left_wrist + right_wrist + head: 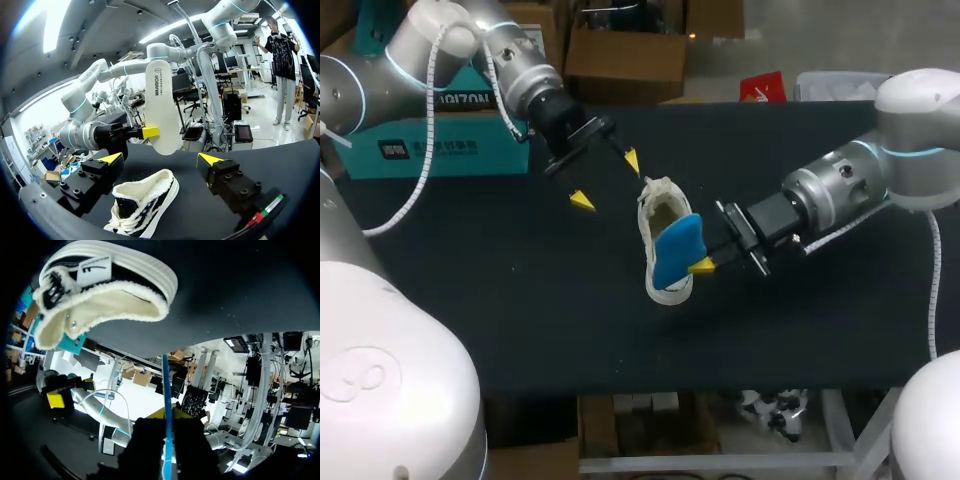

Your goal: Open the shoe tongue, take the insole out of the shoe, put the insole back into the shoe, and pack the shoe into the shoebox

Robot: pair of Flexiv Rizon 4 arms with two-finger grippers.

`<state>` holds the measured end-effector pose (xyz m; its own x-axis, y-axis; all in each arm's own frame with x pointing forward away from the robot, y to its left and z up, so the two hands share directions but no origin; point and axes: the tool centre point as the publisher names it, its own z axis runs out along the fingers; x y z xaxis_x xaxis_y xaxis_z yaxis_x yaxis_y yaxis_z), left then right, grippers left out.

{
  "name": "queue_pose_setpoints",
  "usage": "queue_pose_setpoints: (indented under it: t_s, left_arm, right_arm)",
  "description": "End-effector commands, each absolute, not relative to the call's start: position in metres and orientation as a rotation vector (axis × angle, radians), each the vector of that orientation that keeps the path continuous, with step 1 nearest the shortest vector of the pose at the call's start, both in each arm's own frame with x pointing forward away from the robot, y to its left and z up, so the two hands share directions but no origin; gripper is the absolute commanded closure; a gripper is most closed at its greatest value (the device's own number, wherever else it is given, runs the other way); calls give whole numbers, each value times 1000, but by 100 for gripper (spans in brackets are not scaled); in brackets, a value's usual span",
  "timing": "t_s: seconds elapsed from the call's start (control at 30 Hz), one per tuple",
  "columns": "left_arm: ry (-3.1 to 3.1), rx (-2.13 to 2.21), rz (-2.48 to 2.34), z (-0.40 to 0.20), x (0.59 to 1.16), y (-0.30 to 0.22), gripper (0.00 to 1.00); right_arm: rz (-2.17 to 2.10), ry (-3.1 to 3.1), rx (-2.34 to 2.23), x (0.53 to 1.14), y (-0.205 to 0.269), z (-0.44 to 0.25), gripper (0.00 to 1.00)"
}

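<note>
Risk: right gripper [705, 265] pinches the insole [677, 248] edge above the shoe [660, 215], left gripper [607, 180] gapes wide, so the unheld shoe could shift on reinsertion.

Left arm [380, 75]: silver-grey rounded housings, thin pale-blue ring at joint, white braided cable [420, 160] strung alongside. Right arm [910, 130]: same finish, ribbed metal wrist [830, 185], white cable [933, 290] too. Black wrist blocks [558, 115] ahead of both. Left gripper [607, 180]: chunky black fingers [87, 182] studded with round screw heads, pointed yellow tips (red-and-green tag on one finger). Right gripper [698, 264]: black, yellow-tipped. Big white rounded shells [380, 390] low at each side.
</note>
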<state>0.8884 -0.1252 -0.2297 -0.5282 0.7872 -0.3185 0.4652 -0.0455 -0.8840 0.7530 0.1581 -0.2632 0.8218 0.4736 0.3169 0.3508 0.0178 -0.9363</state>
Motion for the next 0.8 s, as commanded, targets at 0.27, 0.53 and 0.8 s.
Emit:
queue_pose_setpoints:
  t_s: [0.27, 0.53, 0.8]
  left_arm:
    - [-1949, -1334, 1599, -230, 888, -126, 0]
    - [-2076, -1282, 1763, -237, 861, -120, 0]
    - [-2297, -1225, 1853, -244, 838, -118, 0]
  right_arm:
    - [111, -670, -1586, 754, 157, -263, 100]
    - [36, -614, -1616, 760, 168, -267, 100]
    - [-111, -584, -1665, 772, 178, -269, 100]
